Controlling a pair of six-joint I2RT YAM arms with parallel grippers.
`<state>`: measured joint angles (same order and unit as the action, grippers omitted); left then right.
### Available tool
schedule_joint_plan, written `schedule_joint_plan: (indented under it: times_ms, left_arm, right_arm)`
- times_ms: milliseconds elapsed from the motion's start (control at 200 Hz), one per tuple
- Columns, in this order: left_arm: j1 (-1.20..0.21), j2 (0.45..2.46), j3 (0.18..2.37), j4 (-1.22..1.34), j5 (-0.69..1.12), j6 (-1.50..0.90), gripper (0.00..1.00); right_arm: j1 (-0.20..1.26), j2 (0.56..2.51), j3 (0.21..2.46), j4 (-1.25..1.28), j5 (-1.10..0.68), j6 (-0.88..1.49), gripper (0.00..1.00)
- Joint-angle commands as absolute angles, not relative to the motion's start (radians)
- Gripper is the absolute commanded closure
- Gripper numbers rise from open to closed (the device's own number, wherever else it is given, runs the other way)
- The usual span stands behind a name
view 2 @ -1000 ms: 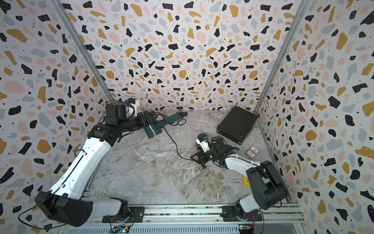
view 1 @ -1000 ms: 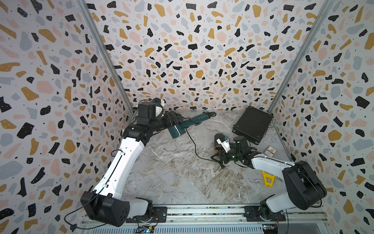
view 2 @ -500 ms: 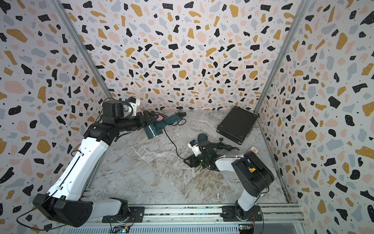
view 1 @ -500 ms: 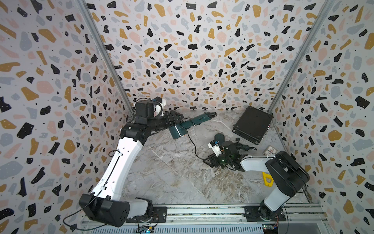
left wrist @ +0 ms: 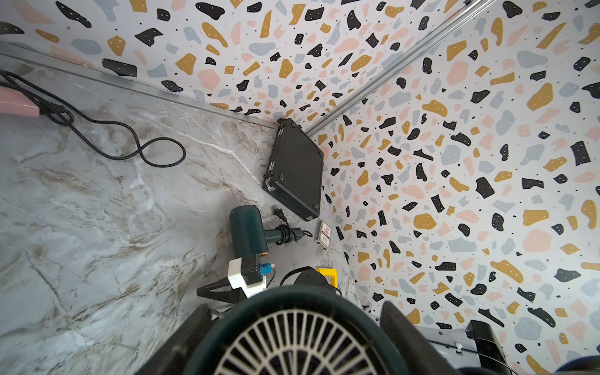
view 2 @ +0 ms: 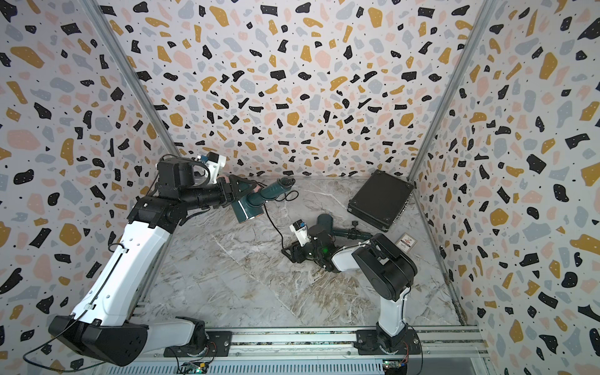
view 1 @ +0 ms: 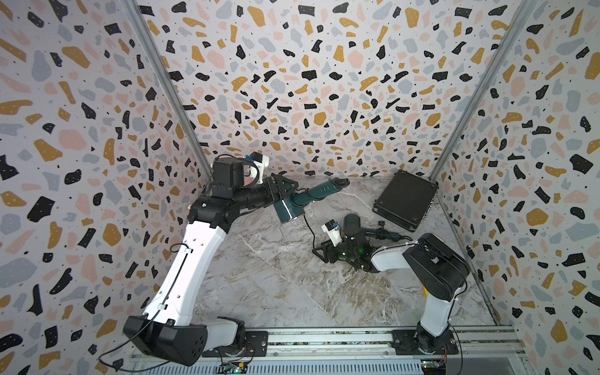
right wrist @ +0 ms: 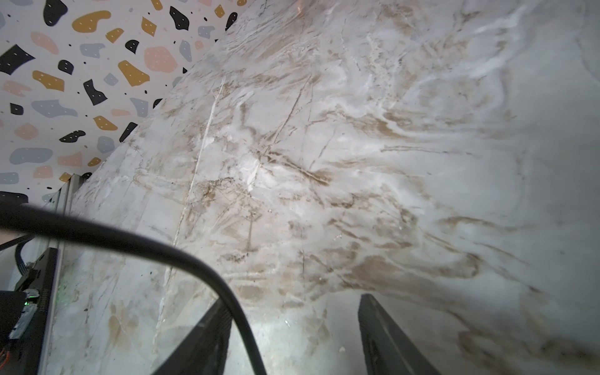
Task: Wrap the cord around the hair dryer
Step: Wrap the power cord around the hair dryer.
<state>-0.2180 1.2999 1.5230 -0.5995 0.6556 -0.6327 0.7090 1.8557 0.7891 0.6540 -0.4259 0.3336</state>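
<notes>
The hair dryer (view 1: 293,207) hung above the table (view 1: 276,292) near the back wall. Its rear was clamped in the left gripper (view 1: 287,194), which had hardly moved. Its cord (right wrist: 97,231) trailed down loose, though a few turns may already have sat at the handle's end. The right gripper (view 1: 321,255) had moved a little way along the cord. Its jaws stood apart with the cord between them, ready, I judged, to take it for winding.
</notes>
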Motion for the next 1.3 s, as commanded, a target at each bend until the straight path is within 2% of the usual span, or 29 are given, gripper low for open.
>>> schedule_joint_plan:
  times_ms: [0,195,250,355,385,511,606,731,876,1026,1176,1297]
  left_arm:
    - [-0.219,1.272,1.559,-0.498,0.714,-0.668,1.00]
    - [-0.211,1.274,1.547,-0.472,0.701,-0.682,1.00]
    - [-0.200,1.273,1.539,-0.472,0.684,-0.674,1.00]
    - [-0.159,1.284,1.501,-0.522,0.557,-0.600,1.00]
    - [-0.140,1.287,1.477,-0.521,0.518,-0.591,1.00]
    - [-0.097,1.302,1.346,-0.445,0.368,-0.587,1.00]
    - [-0.092,1.328,1.228,-0.342,0.242,-0.566,1.00]
    - [-0.091,1.413,1.117,-0.221,0.207,-0.596,1.00]
    - [-0.094,1.503,1.066,-0.152,0.151,-0.603,1.00]
    - [-0.147,1.523,1.075,-0.205,0.009,-0.512,1.00]
    - [-0.220,1.529,1.105,-0.285,-0.114,-0.411,1.00]
    - [-0.265,1.529,1.127,-0.344,-0.167,-0.330,1.00]
  right_arm:
    - [0.718,1.856,0.815,0.675,-0.427,0.339,0.39]
    - [0.722,1.860,0.816,0.664,-0.435,0.361,0.66]
    - [0.722,1.844,0.805,0.636,-0.405,0.361,0.78]
    - [0.722,1.798,0.775,0.603,-0.373,0.369,0.93]
    - [0.722,1.782,0.767,0.587,-0.366,0.367,1.00]
    - [0.722,1.683,0.750,0.401,-0.336,0.326,1.00]
    - [0.725,1.580,0.812,0.094,-0.347,0.245,1.00]
    - [0.747,1.448,0.906,-0.265,-0.338,0.108,1.00]
    - [0.752,1.335,1.018,-0.502,-0.319,0.023,1.00]
    - [0.759,1.296,1.151,-0.581,-0.324,-0.024,1.00]
    - [0.777,1.351,1.287,-0.506,-0.405,-0.025,1.00]
    - [0.779,1.384,1.357,-0.446,-0.401,-0.047,1.00]
